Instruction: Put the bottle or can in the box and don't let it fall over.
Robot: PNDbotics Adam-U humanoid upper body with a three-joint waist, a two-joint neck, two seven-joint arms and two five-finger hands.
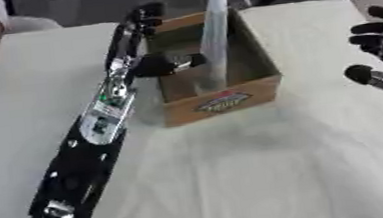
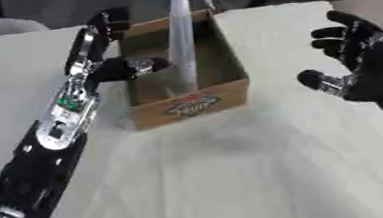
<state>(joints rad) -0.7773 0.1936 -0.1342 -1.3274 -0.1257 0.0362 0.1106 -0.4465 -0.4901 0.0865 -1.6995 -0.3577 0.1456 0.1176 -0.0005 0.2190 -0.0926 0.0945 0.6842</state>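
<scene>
A tall, pale, see-through bottle (image 1: pixel 214 33) stood upright inside the open cardboard box (image 1: pixel 229 100), its base on the box floor toward the near right part and its top rising well above the rim. The box sat on the white table (image 1: pixel 263 174) at the far middle, with a red and dark printed label (image 1: pixel 223 102) on its near wall. The left hand (image 1: pixel 140 40) lay along the box's left wall, the fingers bent to the right at the far left corner of the box and the thumb (image 1: pixel 171 63) reaching over the rim into the box, its tip close beside the bottle; whether it touched the bottle could not be made out. The fingers were not curled round the bottle. The black and silver left arm (image 1: pixel 92 135) ran from the near left corner up to the box. The right hand (image 2: pixel 362 64) hung over the table to the right of the box, well apart from it, its fingers spread wide and holding nothing.
</scene>
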